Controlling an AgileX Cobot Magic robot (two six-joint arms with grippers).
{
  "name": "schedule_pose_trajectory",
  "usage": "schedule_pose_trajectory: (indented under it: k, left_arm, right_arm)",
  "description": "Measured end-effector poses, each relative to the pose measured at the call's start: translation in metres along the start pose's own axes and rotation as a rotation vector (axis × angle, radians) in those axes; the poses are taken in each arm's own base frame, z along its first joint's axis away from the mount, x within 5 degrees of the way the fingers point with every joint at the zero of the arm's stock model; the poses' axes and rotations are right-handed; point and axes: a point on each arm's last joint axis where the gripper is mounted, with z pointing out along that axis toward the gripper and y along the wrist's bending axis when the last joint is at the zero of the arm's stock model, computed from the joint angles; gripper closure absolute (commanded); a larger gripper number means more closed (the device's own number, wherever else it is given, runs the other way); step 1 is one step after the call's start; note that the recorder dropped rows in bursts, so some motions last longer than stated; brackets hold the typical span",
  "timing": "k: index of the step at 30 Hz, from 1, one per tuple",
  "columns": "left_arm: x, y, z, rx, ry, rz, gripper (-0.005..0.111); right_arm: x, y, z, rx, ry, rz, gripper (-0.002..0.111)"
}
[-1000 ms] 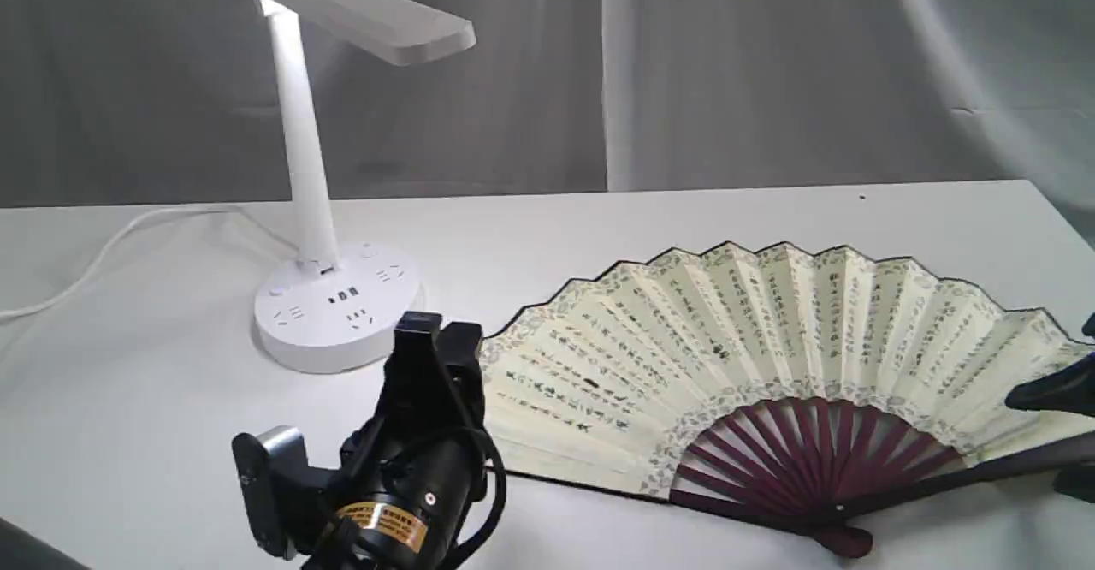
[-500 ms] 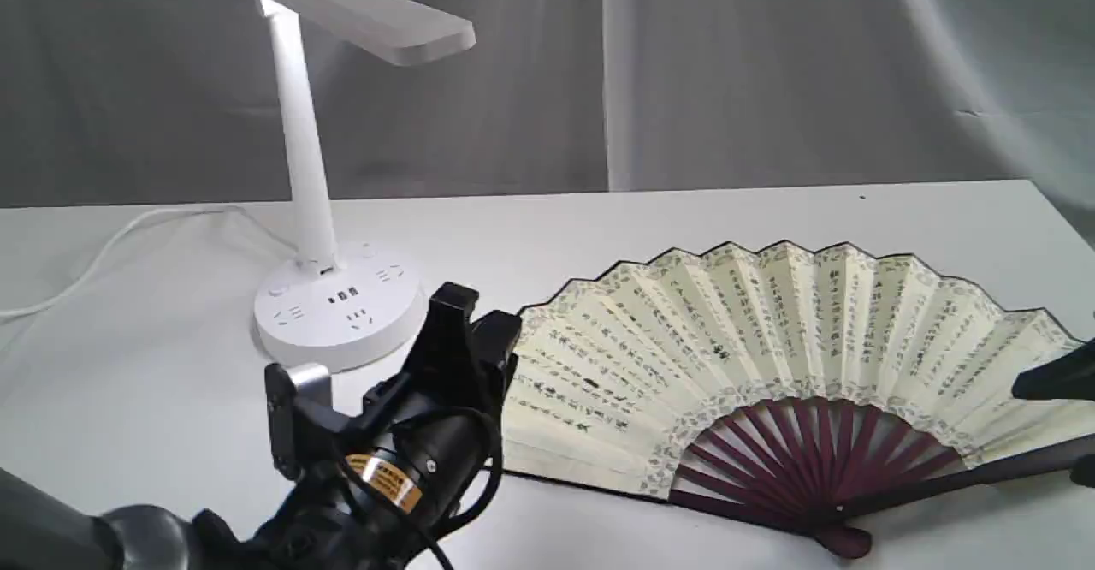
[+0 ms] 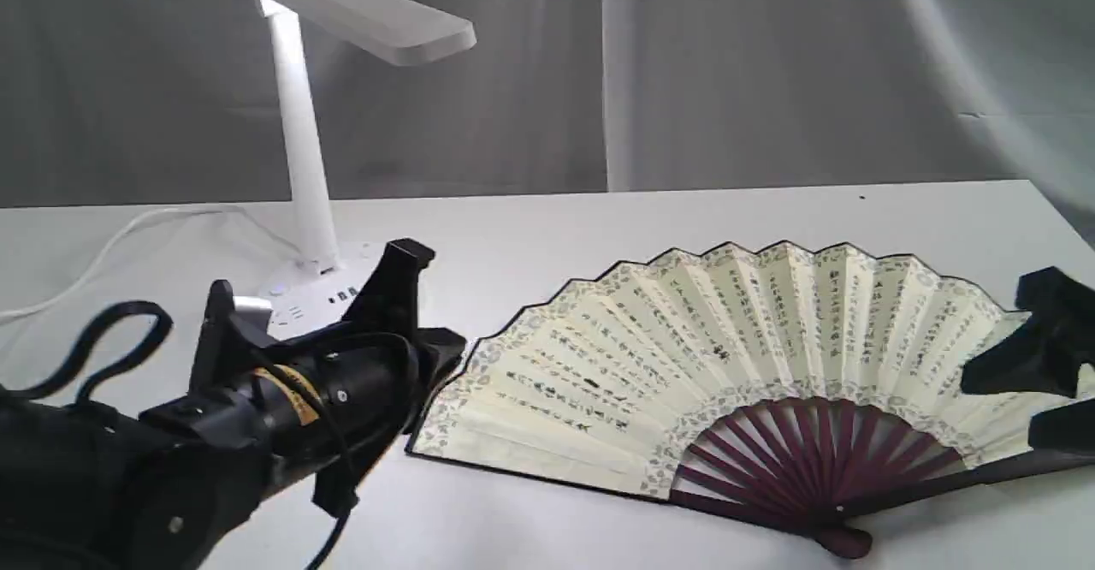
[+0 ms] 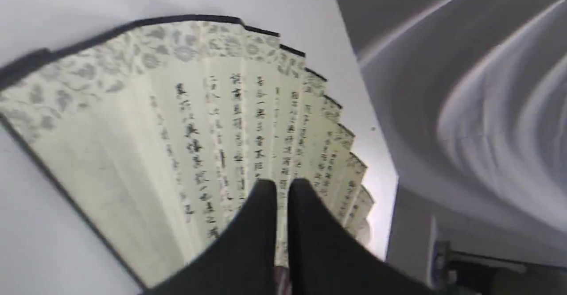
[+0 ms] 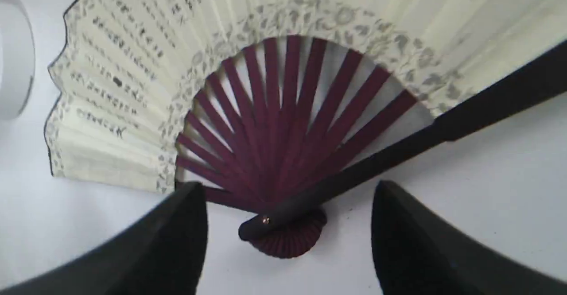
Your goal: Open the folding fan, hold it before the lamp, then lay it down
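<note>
Folding fan (image 3: 727,330): fully spread and lying on the white worktop (image 3: 599,219), near the lamp (image 3: 299,151) but apart from its base. Cream pleated leaf with columns of black script, grey patterned border, maroon ribs gathered at a rounded pivot that sits nearer the viewer than the lamp's base. Lamp: white, slim upright stem, flat rectangular head reaching out toward the fan's side, with a bright patch where stem meets head. Its round base carries sockets and is partly hidden. Cord (image 3: 111,245): white, trailing over the worktop from the lamp's base on the side away from the fan. Left gripper (image 4: 281,186): black, held above the worktop in front of the lamp's base, between it and the leaf end nearest the lamp. Its jaws are drawn together with only a thin slit left, and nothing seen clamped in them. Right gripper (image 5: 288,188): at the fan's end farthest from the lamp, jaws wide apart. They do not touch the fan. Curtain (image 3: 770,65): grey, hanging behind the lamp.
</note>
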Motion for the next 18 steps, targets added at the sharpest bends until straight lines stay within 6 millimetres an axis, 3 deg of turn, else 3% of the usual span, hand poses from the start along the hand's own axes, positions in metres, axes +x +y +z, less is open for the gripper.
schedule_pose_trajectory:
  k: [9,18]
  left_arm:
    - [-0.035,-0.002,-0.030,-0.175,0.051,0.376,0.107]
    - [-0.060,-0.007,-0.075,-0.424,-0.055,0.450,0.107]
  right_arm:
    - [0.015,0.029,0.017,0.052,0.080,-0.183,0.066]
    - [0.020,0.029,0.020,0.126,0.116,-0.213,0.066]
